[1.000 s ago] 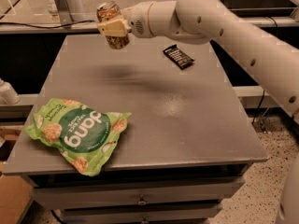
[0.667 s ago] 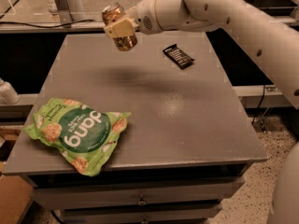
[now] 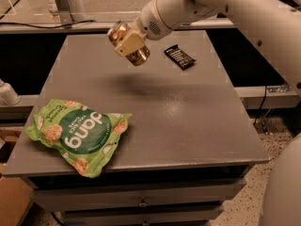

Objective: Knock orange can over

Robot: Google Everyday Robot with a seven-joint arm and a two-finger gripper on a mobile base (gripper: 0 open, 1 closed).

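Your arm reaches from two o'clock; the gripper [image 3: 128, 44] hangs over the counter's [image 3: 188, 126] eleven o'clock, jaws clamping the tilted orange can [image 3: 138, 56].

In the upper middle of the frame we see the cream-padded two-finger gripper [image 3: 128, 44] of the white robot arm [image 3: 225, 6], which reaches in from the upper right. Its fingers clamp across a shiny orange-gold metal drink can [image 3: 139, 57], held tilted in the air above the flat grey table [image 3: 188, 112], silver-rimmed top toward the upper left. A soft shadow [image 3: 136, 84] lies on the tabletop below. Right of the can we find a flat black snack bar [image 3: 179, 57]. At lower left lies a big green chip bag [image 3: 80, 135], reaching the table's front edge.
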